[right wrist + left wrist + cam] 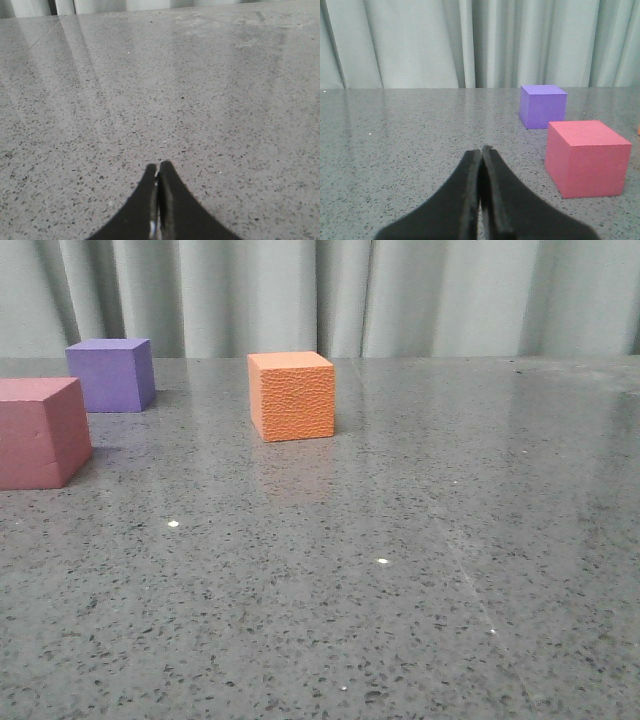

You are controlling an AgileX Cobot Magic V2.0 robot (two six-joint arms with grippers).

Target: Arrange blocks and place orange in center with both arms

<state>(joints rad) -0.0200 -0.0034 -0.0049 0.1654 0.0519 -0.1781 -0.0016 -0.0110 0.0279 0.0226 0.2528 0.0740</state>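
Observation:
The orange cube [291, 395] with pebbled sides stands on the grey speckled table, toward the back centre-left in the front view. A purple cube [111, 373] sits behind and left of it, and a pinkish-red cube [40, 430] is at the left edge, nearer to me. In the left wrist view the purple cube [542, 105] and the pinkish-red cube [585, 157] lie ahead and to one side of my left gripper [482, 150], which is shut and empty. My right gripper [158, 166] is shut over bare table. Neither gripper shows in the front view.
The grey speckled table [400, 570] stretches to a pale pleated curtain [400, 290] along its back edge. Small bright specks dot the tabletop near the front.

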